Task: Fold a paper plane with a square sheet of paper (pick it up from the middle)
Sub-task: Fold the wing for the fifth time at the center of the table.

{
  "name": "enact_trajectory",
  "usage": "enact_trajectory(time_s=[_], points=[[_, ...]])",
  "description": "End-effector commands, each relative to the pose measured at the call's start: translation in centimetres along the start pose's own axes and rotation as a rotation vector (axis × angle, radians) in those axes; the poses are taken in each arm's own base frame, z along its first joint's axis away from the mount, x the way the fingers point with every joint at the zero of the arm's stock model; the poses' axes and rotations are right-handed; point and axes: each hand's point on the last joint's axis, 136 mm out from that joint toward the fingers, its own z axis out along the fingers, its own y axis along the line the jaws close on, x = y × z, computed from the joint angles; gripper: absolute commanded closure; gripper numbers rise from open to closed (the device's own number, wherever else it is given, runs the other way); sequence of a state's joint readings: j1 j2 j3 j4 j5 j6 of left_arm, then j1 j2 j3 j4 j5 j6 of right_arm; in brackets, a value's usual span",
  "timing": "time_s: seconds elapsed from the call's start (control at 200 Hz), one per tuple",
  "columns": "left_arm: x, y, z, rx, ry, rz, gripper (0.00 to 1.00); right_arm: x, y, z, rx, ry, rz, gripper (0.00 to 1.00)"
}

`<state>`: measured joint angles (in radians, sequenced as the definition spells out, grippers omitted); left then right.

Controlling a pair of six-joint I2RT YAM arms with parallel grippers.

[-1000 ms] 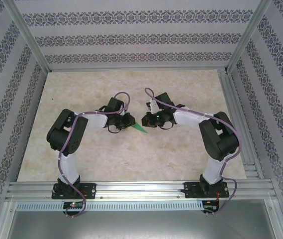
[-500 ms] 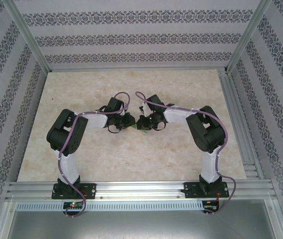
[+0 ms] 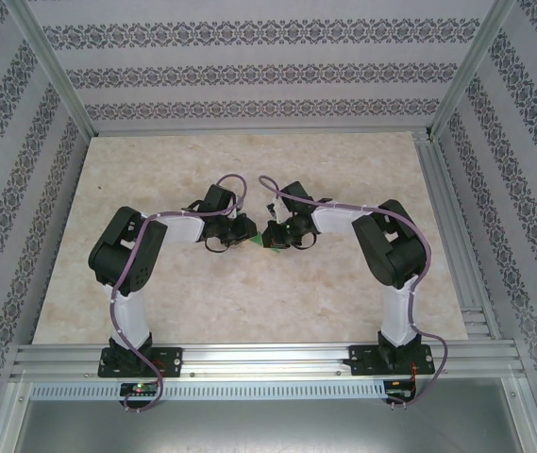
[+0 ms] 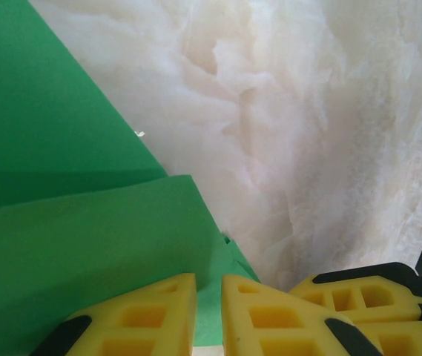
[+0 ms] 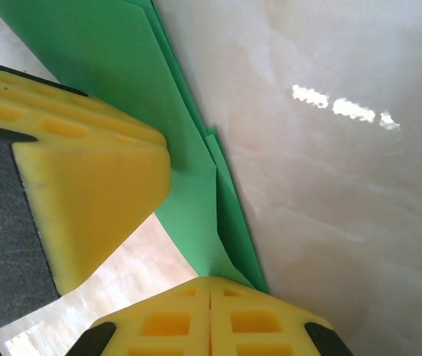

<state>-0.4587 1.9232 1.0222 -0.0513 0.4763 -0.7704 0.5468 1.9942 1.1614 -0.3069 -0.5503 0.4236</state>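
Moved since a second ago: your right arm (image 3: 395,250) has swung in toward the middle of the table (image 3: 344,170), elbow folded tighter, and the right gripper (image 3: 271,240) now sits close against the left gripper (image 3: 247,238). Your left arm (image 3: 122,255) has not shifted. The pointed green tip that lay bare between the two tools is now mostly covered.

Item 1, paper plane (image 3: 260,243). Bright green, folded in layers, lying at mid-table between the two grippers. From above you see a sliver of it. In the left wrist view the paper plane (image 4: 62,185) spreads to the left, one flap overlapping another, with a slanted edge against the marbled table (image 4: 307,111). In the right wrist view the paper plane (image 5: 122,59) runs as a narrowing strip of stacked edges down to the fingertips, with the table (image 5: 329,185) to its right.

Item 2, left gripper (image 4: 208,285). Yellow fingers drawn nearly together, with a thin slot between them and green paper in the slot: resting on the paper plane, holding it down. One of its fingers (image 5: 84,193) looms large at the left of the right wrist view, in front of the green sheet.

Item 3, right gripper (image 5: 211,289). Fingers pressed flush with a hairline seam between them, and the narrow end of the paper plane pressed down under their tips. Its yellow fingers (image 4: 359,293) sit just beside your left gripper's, at the lower right of the left wrist view.
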Motion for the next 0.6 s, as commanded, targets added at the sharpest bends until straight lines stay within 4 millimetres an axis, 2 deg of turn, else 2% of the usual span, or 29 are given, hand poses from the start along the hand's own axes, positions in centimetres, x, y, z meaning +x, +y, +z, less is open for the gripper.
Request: enact_trajectory(time_s=[0.0,0.19,0.4,0.51,0.594], points=[[1.6,4.2,0.9,-0.152,0.043,-0.044,0.81,2.6,-4.0,0.3,0.083,0.054,0.082,0.93],[1.6,4.4,0.9,-0.158,0.043,-0.049,0.81,4.3,-5.1,0.4,0.077,0.074,0.127,0.94],[1.5,4.5,0.9,-0.16,0.041,-0.049,0.81,5.3,-6.1,-0.6,0.086,0.055,0.161,0.94],[1.5,4.4,0.8,-0.156,0.042,-0.047,0.81,5.1,-5.8,-1.3,0.085,0.032,0.16,0.94],[1.5,4.3,0.9,-0.154,0.043,-0.045,0.81,4.2,-4.9,-2.0,0.067,0.005,0.136,0.94]])
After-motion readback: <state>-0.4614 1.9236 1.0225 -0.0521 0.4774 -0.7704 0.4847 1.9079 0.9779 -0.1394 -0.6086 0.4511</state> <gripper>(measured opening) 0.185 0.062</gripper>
